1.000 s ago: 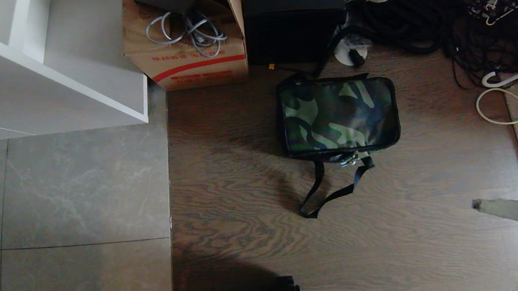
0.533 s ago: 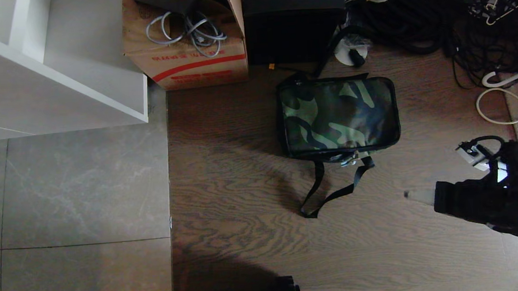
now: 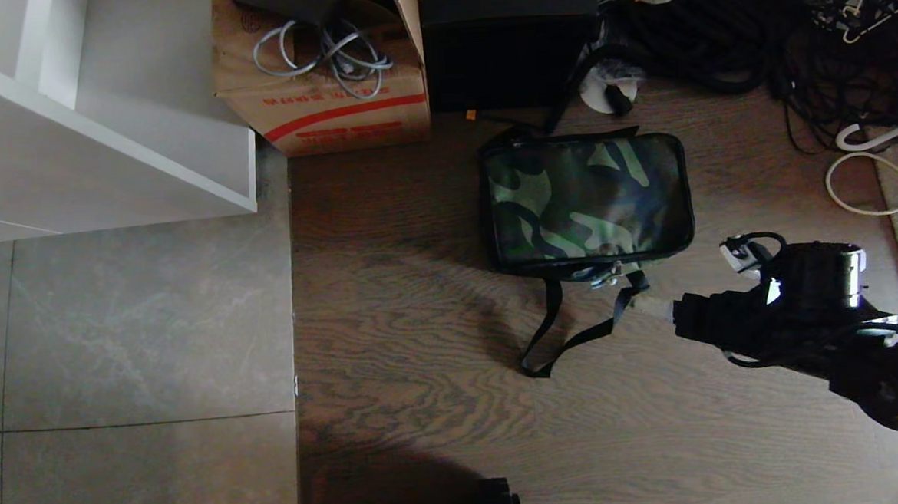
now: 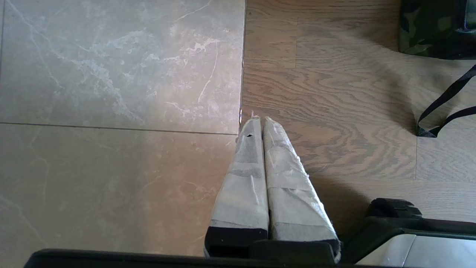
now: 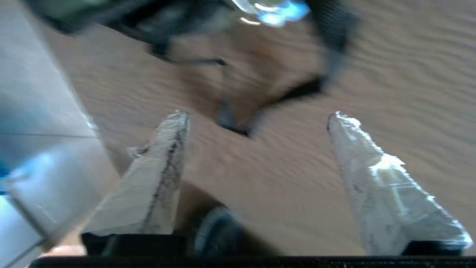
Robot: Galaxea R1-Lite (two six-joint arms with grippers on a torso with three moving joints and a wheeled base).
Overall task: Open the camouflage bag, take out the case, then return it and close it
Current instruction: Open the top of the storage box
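Right pincer (image 3: 649, 305) spread beside camouflage bag (image 3: 586, 199).

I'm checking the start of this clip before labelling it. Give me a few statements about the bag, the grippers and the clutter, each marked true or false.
1. The camouflage bag lies closed on the wooden floor. True.
2. The right gripper is shut on the shoulder strap. False: its fingers are spread and hold nothing.
3. The left gripper is shut. True.
4. The cardboard box sits on the bag. False: it stands apart, beside a black box.
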